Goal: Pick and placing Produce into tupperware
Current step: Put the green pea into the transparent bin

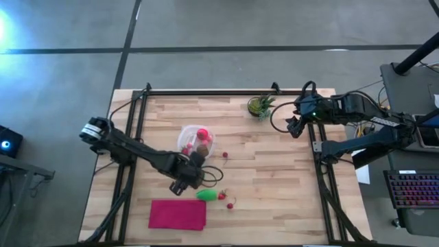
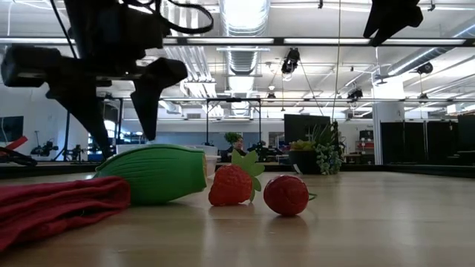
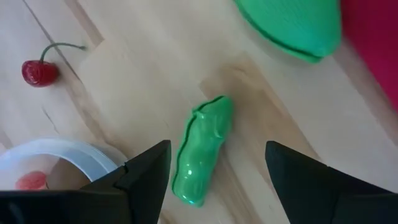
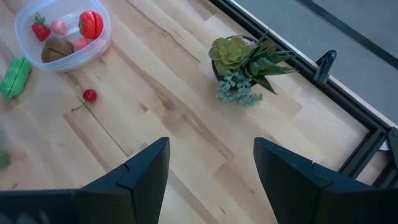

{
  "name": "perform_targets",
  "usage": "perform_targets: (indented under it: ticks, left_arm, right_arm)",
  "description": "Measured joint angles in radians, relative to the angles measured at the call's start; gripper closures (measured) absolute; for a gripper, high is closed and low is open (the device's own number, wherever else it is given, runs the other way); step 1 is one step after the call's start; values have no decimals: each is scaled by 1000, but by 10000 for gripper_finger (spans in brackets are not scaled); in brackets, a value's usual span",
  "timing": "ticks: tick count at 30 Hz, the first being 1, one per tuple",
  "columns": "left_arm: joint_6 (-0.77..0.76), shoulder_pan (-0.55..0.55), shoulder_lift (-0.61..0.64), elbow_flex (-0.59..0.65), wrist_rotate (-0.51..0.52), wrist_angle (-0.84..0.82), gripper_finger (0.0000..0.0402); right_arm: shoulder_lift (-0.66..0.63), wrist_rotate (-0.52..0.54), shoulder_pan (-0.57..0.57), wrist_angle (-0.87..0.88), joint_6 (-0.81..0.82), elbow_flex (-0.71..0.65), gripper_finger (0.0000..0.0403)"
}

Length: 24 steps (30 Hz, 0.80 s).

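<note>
We see left gripper (image 3: 217, 171) over small green pod (image 3: 202, 149), fingers (image 3: 146, 171) spread, pod between them (lined up for pick). Tupperware (image 3: 68, 152) beside left finger. Right gripper (image 4: 211, 165) parked, fingers apart, empty.

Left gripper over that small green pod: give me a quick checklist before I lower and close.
1. Left gripper open: ok, jaws apart and empty.
2. Small green oblong pea pod between the fingers: ok, though nearer one finger than the other.
3. Pod lying free on the wooden table: ok, touching nothing.
4. Neighbours clear of the descent: ok, the large green toy vegetable and stemmed red cherry lie apart.
5. Clear plastic tupperware has room: cannot tell, several pieces already inside.
6. Right gripper out of the way: ok, open near the potted plant.
</note>
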<state>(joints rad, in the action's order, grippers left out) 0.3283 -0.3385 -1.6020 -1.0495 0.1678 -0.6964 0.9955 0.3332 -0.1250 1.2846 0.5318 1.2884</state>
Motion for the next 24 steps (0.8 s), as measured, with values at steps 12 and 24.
perform_targets:
  ticks: [12,24]
  left_arm:
    - [23,111,-97,9,-165,41,156]
    - [80,178,-120,7,-213,26,244]
  right_arm:
    - [0,0,0,0,18,0,177]
    - [0,1,0,0,18,0,177]
